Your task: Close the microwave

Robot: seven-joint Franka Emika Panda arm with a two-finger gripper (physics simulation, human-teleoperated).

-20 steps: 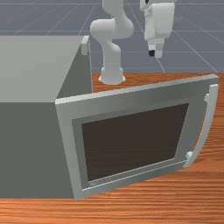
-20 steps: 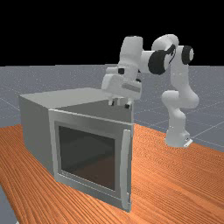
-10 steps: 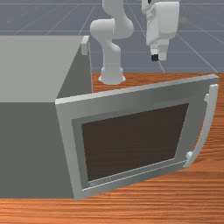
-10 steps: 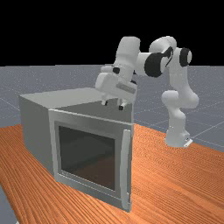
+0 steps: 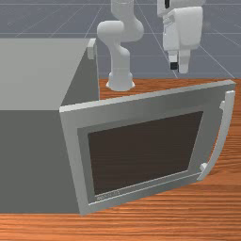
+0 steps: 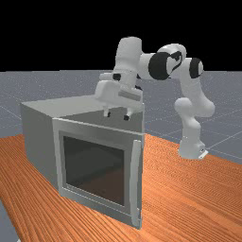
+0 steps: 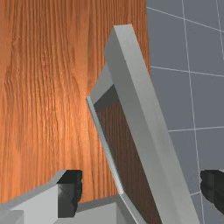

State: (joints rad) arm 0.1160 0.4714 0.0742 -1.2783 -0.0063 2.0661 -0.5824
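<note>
- Our microwave (image 6: 38, 137) stood on the front view's left, its dark-windowed door (image 5: 141, 155) swung well out and the curved handle (image 5: 226, 132) at its free edge; we could not tell what was inside.
- We held our fingers (image 5: 180, 67) released, wide apart, higher than the door.
- Beneath the microwave we had an orange-brown wooden tabletop (image 6: 198, 189); beyond lay grey, pale-lined floor (image 7: 175, 100).

Grey microwave (image 5: 35, 77), door (image 5: 146, 153) wide open, handle (image 5: 223, 136) along its edge
</note>
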